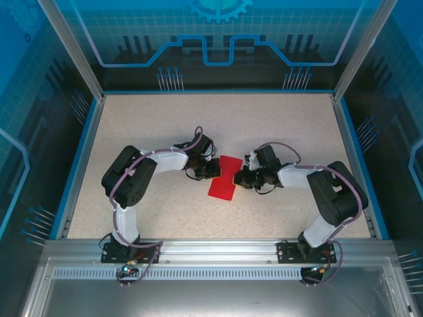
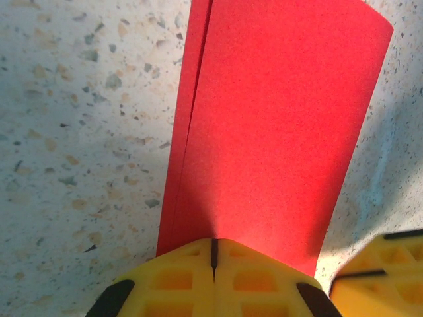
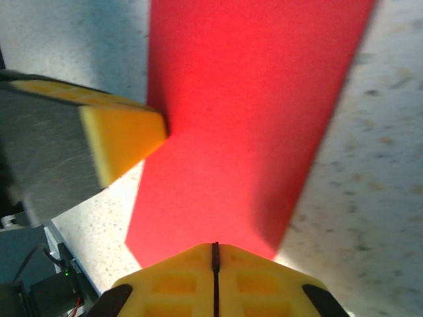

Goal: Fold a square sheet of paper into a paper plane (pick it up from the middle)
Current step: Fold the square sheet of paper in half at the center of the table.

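Clearly doubled, narrow red paper

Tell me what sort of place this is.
Probably a robot lab test cell: a speckled table fenced by aluminium posts and blue printed panels, with two arms bolted to a rail at its near edge.
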